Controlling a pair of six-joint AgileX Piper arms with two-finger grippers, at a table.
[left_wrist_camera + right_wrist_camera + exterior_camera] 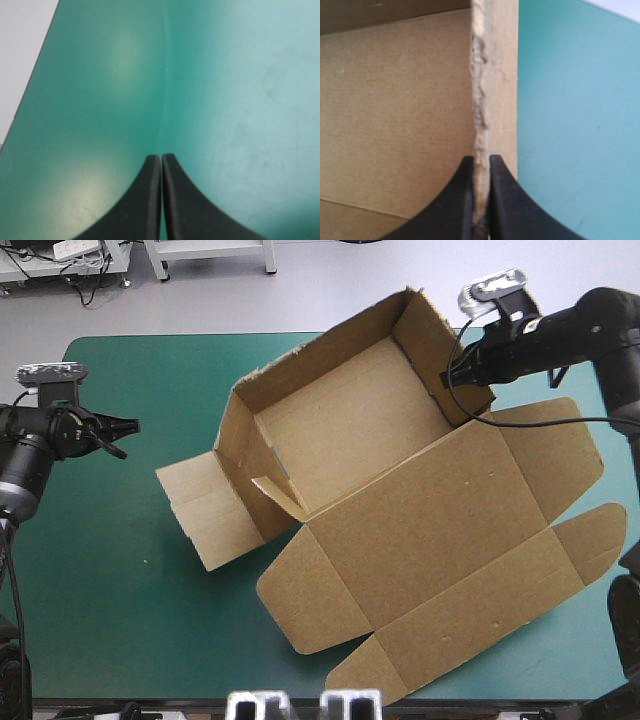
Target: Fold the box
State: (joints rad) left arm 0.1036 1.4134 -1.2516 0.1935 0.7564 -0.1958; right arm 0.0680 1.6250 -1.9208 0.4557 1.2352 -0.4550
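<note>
The right gripper is pinched almost closed on the raw top edge of the box's side wall. One black finger is on the inner face and the other on the outer, with only the board's thickness between them. In the high view the right gripper sits in the upper right of the frame, on the raised wall toward the table's far right corner. The grip looks meant to lift and move the box by this wall, though that is a judgement. The right arm enters from the right edge of the frame and reaches leftward, its wrist roughly level above the wall.

The left gripper is closed on nothing, its fingers meeting in one pointed arch over the bare teal-green cover. In the high view the left gripper hovers at the middle left of the frame, well apart from the box. Its arm is drawn in along the left edge, still moving slowly.

The box lies across the centre and right of the frame. Its tray walls are raised at upper centre and the lid lies flat toward the lower right. One end flap sticks out above the cover at centre left, and it seems to be what is left to raise and tuck.
</note>
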